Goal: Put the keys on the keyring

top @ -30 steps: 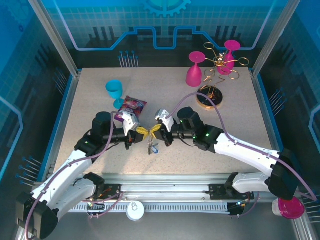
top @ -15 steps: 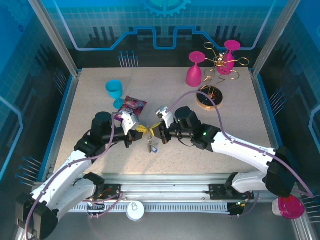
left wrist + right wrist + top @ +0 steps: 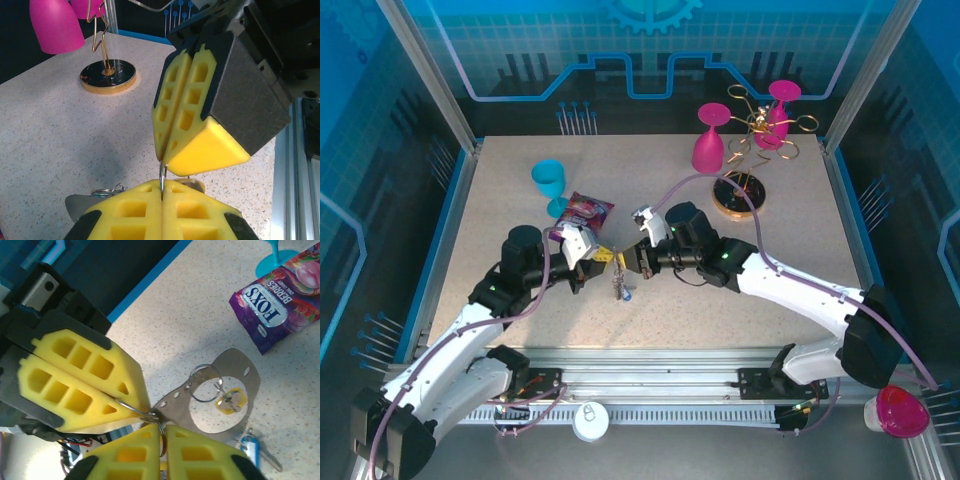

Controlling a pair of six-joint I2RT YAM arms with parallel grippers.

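Note:
The keyring (image 3: 162, 176) is a thin wire loop held well above the table between both grippers. My left gripper (image 3: 162, 192) is shut on it, its yellow pads pressed together around the wire. My right gripper (image 3: 164, 434) meets it tip to tip, its jaws parted by a narrow gap with the wire (image 3: 161, 436) lying in that gap. A grey holed plate (image 3: 240, 385) and a blue tag (image 3: 248, 447) lie below the loop. A key with a yellow tag (image 3: 230, 401) lies by a second thin ring (image 3: 205, 382). From above, the bunch (image 3: 620, 288) sits under the two grippers (image 3: 603, 260) (image 3: 626, 262).
A purple candy bag (image 3: 582, 212) and a teal cup (image 3: 548, 180) stand just behind the left gripper. Two pink cups (image 3: 710, 142) (image 3: 782, 100) and a gold wire stand on a round base (image 3: 738, 196) are at the back right. Another pink cup (image 3: 900, 412) sits off the table's front right.
The right gripper has turned, and its jaws have parted slightly. The left gripper has stayed put, still shut on the ring.

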